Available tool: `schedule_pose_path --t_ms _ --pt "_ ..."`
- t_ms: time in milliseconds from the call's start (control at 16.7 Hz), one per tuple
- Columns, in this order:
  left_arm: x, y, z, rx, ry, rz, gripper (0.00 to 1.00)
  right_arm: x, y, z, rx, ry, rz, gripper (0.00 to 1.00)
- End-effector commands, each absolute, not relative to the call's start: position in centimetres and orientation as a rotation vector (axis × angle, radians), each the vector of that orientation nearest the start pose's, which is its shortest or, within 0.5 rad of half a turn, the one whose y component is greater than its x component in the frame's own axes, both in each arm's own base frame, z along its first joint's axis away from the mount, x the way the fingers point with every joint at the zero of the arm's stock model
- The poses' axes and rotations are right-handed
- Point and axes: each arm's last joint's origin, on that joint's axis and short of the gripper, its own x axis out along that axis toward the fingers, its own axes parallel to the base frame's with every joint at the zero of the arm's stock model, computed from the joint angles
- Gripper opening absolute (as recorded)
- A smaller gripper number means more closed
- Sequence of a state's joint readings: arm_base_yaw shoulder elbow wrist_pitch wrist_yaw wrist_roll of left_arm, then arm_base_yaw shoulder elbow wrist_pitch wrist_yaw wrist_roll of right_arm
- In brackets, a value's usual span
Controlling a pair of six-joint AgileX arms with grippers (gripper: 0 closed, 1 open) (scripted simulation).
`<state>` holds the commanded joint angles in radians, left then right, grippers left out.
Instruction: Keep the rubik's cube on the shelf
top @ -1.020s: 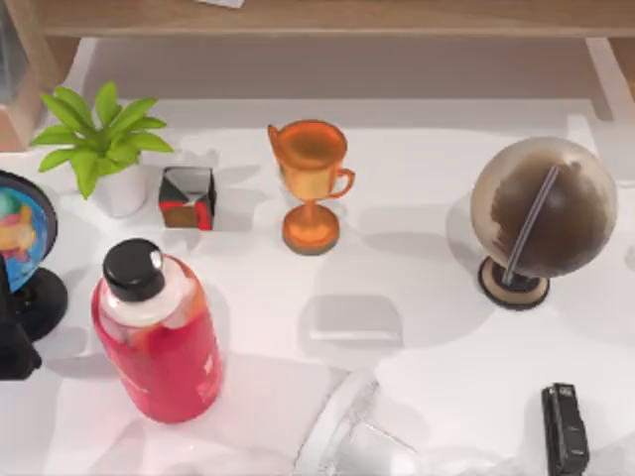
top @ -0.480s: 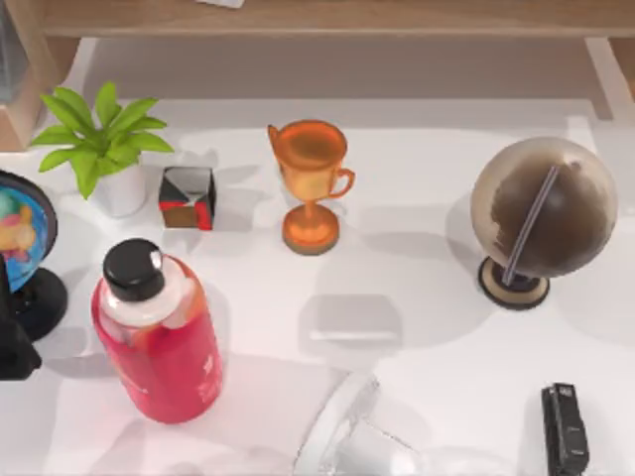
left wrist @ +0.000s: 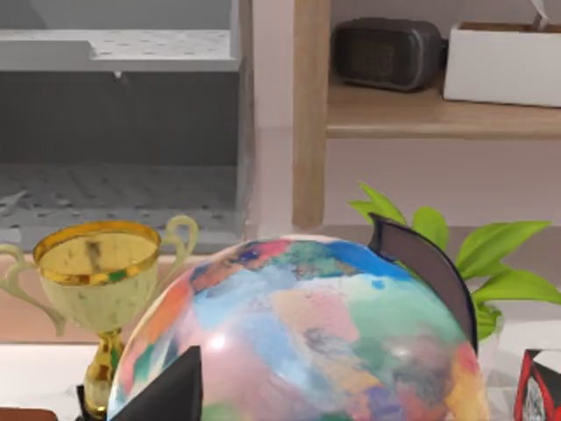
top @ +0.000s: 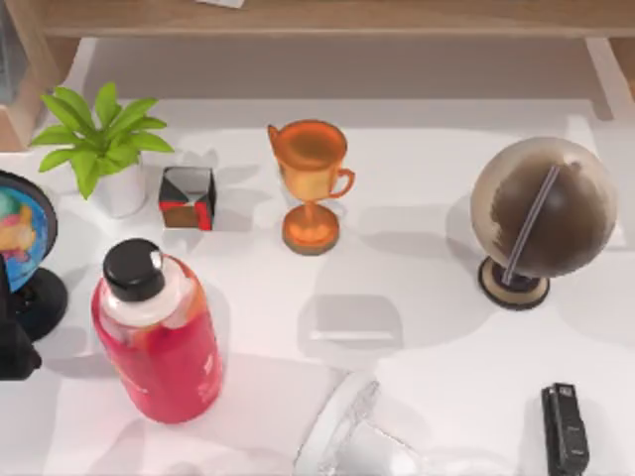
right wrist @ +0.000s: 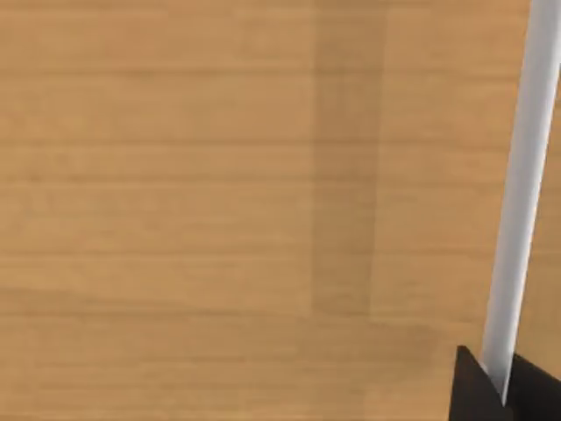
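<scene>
Peering past the left gripper (left wrist: 298, 324), its fingers (left wrist: 425, 267) spread wide around nothing, a many-coloured globe (left wrist: 298, 342) hides most of the table. The right gripper (right wrist: 504, 395) sits close against light-brown wood (right wrist: 219, 175); I cannot tell whether it is open or closed. The rubik's cube lies between the potted plant and the orange trophy. The shelf (top: 327, 17) is cut off along the far edge of the white tabletop (top: 427, 198). A black-capped bottle (top: 159, 337) holds red liquid; the orange trophy (top: 310, 183) has nothing in its cup.
</scene>
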<state>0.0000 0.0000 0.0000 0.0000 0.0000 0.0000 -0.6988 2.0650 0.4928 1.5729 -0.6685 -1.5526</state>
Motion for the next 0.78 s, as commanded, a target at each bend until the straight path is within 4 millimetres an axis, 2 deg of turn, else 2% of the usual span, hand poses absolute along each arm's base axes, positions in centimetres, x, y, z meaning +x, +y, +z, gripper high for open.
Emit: schedule_pose_path --t_ms 240,780 --pt "10.57 -0.12 16.00 0.000 0.000 0.000 1.00 24.12 -17.78 8.65 -1.564 0.012 -0.001 0.00" --pt "10.57 -0.12 16.00 0.000 0.000 0.000 1.00 24.12 -17.78 8.65 -1.564 0.012 -0.001 0.68"
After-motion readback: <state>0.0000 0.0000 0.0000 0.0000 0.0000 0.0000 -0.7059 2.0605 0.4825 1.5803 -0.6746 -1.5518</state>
